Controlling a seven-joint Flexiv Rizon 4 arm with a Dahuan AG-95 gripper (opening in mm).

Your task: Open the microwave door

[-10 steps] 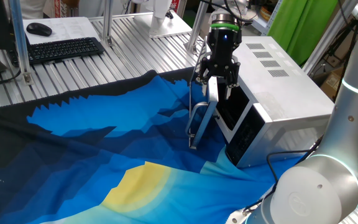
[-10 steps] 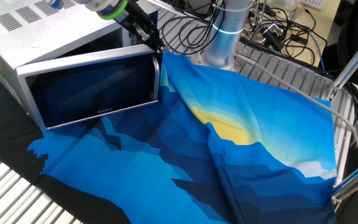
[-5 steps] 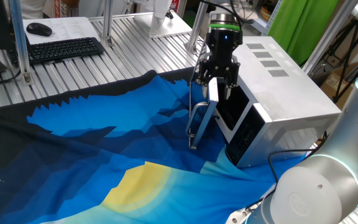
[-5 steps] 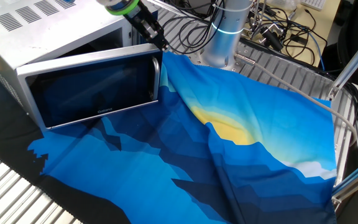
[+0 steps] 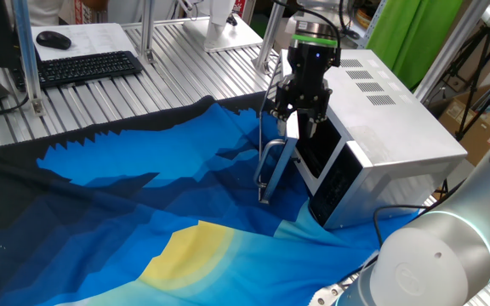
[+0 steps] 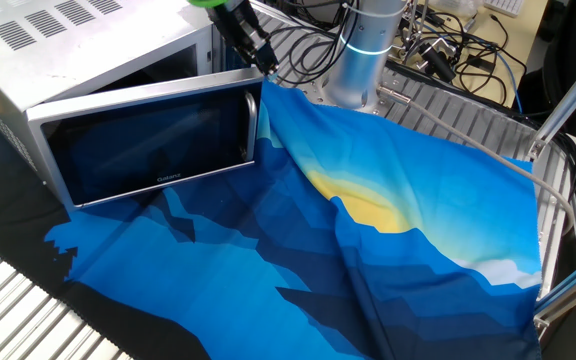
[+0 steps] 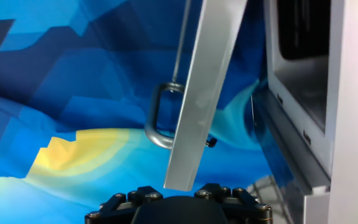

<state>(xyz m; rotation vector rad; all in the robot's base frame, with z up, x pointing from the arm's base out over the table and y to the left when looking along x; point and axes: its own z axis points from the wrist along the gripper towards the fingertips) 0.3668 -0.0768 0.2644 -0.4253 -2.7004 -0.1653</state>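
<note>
Blue cloth [image 5: 143, 195], printed with a yellow sun, is covering most of the table and is running under the microwave [image 5: 390, 127], which is sitting at the cloth's edge with its vent slots facing up. The microwave door [image 6: 153, 145] is standing well ajar, swung out on its hinge side, its dark glass window facing the other fixed camera and the oven cavity showing behind it. The curved bar handle [image 7: 160, 121] is sitting on the door's free edge.

The gripper [image 5: 300, 123] is hanging above the top edge of the door, which is sitting between its fingers. The fingers are spread about half open.

Handling, as a judgement: the door is appearing to be a rigid, light panel turning on one hinge, so it should be swinging freely once unlatched. The glass is calling for care; the metal frame edge or the handle is looking like the sound place to push or hook.

One fixed view is showing the door edge-on and the control panel [image 5: 334, 187]. The other fixed view alone is showing the full window. The hand view alone is showing the door's top edge from above and the gap to the oven front.
</note>
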